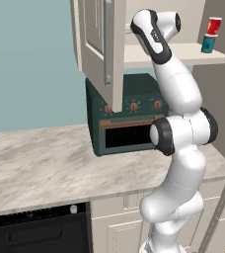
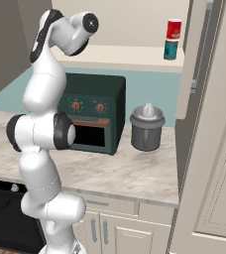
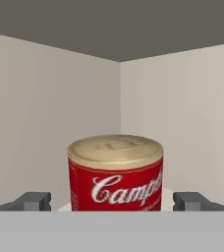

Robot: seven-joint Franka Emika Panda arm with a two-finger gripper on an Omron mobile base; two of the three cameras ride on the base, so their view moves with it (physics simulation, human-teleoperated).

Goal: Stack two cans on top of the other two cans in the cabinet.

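Cabinet [image 1: 99,44]: cream, wall-mounted, door swung open, long metal handle on the door. Pale shelf [image 2: 130,58] inside, plain beige walls and a grey ceiling in the hand view.

Stack, right end of shelf: red can [image 1: 213,25] upright on teal can [image 1: 208,44], touching, squarely aligned; same pair in the right base view, red can [image 2: 173,29] over teal can [image 2: 171,49].

Second red can [image 3: 115,172]: upright on the shelf in the cabinet's corner, pale beige top, white script on the label.

Gripper [image 3: 113,202]: spread wide, one finger [image 3: 33,201] on each side of that can, gaps on both sides, not touching.

Counter [image 1: 40,163]: pale marbled stone. On it a dark green oven [image 1: 127,116] under the cabinet, and beside it a grey citrus juicer [image 2: 146,127].

Wall: teal. Below the counter, cream drawer units and a black appliance front.
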